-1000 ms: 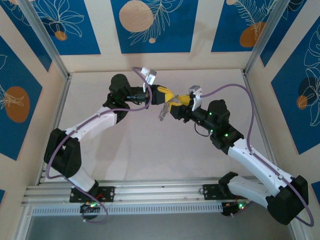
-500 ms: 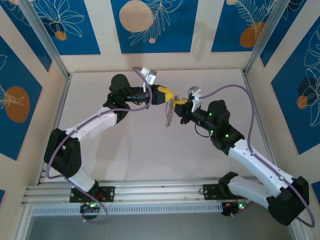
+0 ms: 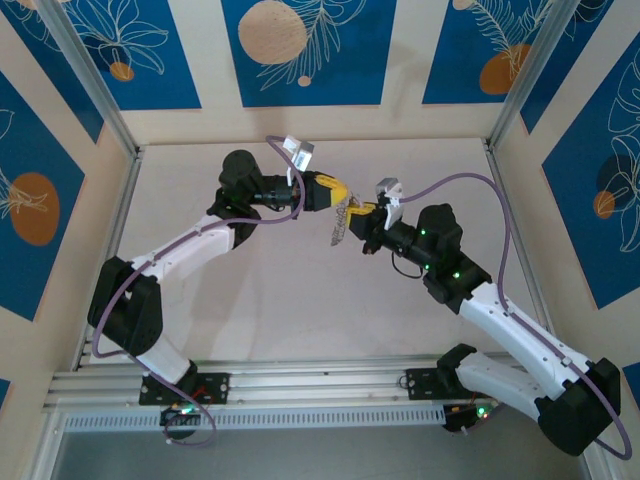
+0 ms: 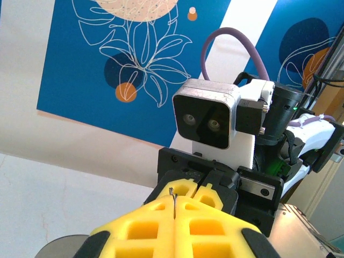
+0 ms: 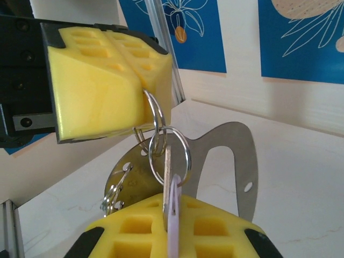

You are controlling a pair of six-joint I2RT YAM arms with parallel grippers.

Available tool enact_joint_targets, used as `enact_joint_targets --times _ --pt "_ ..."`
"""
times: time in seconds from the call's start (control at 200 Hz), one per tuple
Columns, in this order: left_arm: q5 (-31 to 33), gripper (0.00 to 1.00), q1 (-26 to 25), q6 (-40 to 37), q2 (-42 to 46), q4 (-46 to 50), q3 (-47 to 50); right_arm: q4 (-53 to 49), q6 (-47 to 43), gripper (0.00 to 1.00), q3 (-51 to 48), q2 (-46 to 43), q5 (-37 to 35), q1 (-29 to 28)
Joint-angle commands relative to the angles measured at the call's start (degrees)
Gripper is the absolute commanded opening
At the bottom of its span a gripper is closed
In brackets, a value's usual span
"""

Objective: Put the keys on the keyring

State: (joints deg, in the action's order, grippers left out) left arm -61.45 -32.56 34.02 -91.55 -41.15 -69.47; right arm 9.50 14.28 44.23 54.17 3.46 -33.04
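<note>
Arms angled inward, left gripper [image 3: 341, 197] pinching keyring [image 5: 159, 119], right gripper [image 3: 358, 210] opposite (pinching key [image 5: 173, 217])

Left gripper [image 3: 340, 194] tip-to-tip with right gripper [image 3: 360, 210]; all fingers [image 5: 102, 75] clamped together.

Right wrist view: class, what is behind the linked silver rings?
Behind the rings: the flat grey keyring, a wide-open loop. Its lower part is covered by the right gripper, clamped on a lilac key.
</note>
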Motion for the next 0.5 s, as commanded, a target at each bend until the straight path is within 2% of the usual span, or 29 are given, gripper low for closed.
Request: enact_joint_targets --times 0.0,0.155,0.335,0.41,0.495 --pt "0.20 0.00 -0.47 -0.33 2.12 -3.22 -0.13 -1.21 -0.92 0.00 -0.85 -0.80 3.92 -0.69" --pt "0.21 0.00 -0.39 -0.29 2.03 -3.24 -0.06 -3.06 -1.71 0.01 -0.45 -0.65 6.25 -1.06" --pt "0.11 0.00 -0.39 -0.33 1.97 -3.15 -0.23 -8.05 -2.90 0.38 0.69 -2.54 11.11 0.72" --pt "0.12 0.00 -0.32 -0.36 2.08 -3.13 -0.14 -9.63 -1.69 0.44 0.37 -4.88 15.14 3.70" --pt "0.11 0.00 -0.28 -0.38 2.14 -3.41 0.17 -9.63 0.92 0.46 -0.93 -8.24 20.41 7.92"
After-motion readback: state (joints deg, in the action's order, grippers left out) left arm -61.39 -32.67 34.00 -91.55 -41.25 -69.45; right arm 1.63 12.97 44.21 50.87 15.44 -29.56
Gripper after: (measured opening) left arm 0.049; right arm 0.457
